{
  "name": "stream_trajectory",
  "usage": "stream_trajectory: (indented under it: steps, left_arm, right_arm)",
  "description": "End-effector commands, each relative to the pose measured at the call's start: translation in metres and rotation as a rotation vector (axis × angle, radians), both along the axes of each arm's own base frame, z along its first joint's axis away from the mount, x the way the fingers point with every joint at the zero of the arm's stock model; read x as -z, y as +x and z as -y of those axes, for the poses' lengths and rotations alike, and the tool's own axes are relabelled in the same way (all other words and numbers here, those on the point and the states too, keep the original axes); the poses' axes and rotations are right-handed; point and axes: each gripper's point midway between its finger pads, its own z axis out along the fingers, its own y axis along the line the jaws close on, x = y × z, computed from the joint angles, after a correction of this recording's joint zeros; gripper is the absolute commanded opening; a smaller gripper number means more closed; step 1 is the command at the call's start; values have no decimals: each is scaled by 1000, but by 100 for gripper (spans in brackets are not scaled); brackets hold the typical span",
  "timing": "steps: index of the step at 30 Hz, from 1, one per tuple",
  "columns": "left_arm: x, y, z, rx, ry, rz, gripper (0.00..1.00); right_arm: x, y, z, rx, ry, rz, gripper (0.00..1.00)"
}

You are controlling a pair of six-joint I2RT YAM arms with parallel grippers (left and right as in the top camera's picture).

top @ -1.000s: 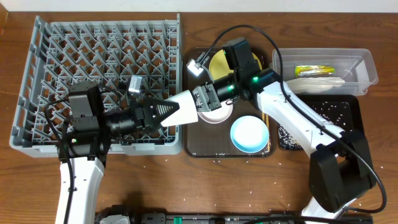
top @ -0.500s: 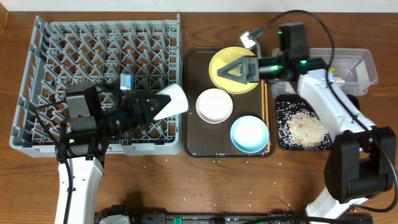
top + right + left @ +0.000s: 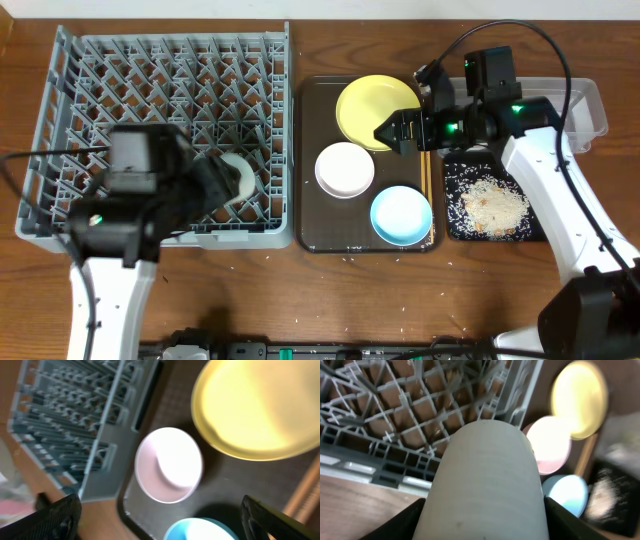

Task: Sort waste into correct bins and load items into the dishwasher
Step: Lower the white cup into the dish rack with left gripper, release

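White cup (image 3: 236,172) is clamped by L gripper (image 3: 485,525), fingers partly closed, over grey rack (image 3: 120,70), left of brown tray (image 3: 312,235). R gripper (image 3: 392,132) is spread wide w/ nothing held, above yellow plate (image 3: 365,105) at tray's rear.

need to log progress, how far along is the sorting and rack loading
Done: rice scraps lie in the black tray. In hand: the left gripper holds the white cup over the grey rack, not yet set down. Left: yellow plate, white bowl, blue dish and chopsticks sit on the brown tray, the right gripper open above the plate. What the clear tub holds is hidden.
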Motion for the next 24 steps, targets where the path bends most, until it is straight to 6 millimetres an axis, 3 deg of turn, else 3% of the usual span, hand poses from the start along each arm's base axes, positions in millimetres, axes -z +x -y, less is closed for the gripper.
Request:
stream_trajectory:
  steps: [1,8,14,16,19,24]
  left_arm:
    - [34,2,-2,18,202,-136,34]
    - [92,10,24,109,284,-334,33]
    - [129,21,25,116,331,-428,34]
    - [138,21,25,119,338,-458,43]
    - [146,20,26,124,338,-489,69]
    - [144,20,26,123,337,-483,86]
  right_arm:
    - [1,5,12,30,-87,31,99]
    - [3,3,13,32,-96,20,99]
    - [4,0,13,25,-101,11,99]
    - [5,-2,16,21,-107,6,99]
    - [7,-4,16,6,-115,3,99]
    - [7,-6,11,-7,-115,5,97]
